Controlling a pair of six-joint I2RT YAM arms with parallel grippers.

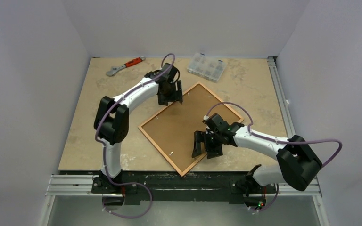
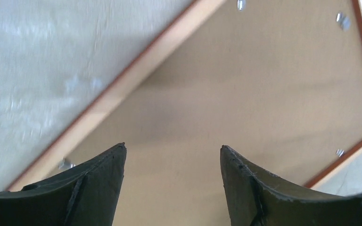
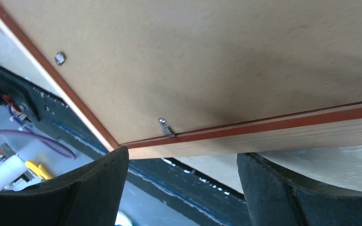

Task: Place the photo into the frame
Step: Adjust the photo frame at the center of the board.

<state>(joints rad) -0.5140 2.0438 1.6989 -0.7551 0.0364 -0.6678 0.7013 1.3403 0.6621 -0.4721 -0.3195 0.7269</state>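
The frame [image 1: 160, 150] lies back-up on the table, turned like a diamond, its pale wood rim showing with a thin red-orange line. A brown backing board [image 1: 179, 127] fills it, with small metal tabs [image 3: 165, 126] along the inner edge. The photo is hidden. My left gripper [image 1: 172, 100] hovers open over the frame's upper-left side; in its wrist view the gripper [image 2: 173, 150] holds nothing above the board [image 2: 240, 94], beside the rim [image 2: 122, 89]. My right gripper [image 1: 206, 151] stands open at the lower-right rim [image 3: 287, 134], and nothing sits between its fingers [image 3: 183, 157].
A red-handled wrench [image 1: 125, 66] lies at the back left. A clear plastic parts box [image 1: 208, 66] sits at the back, just beyond the frame's top corner. The frame's bottom corner reaches the black rail [image 1: 217, 181] at the table's near edge.
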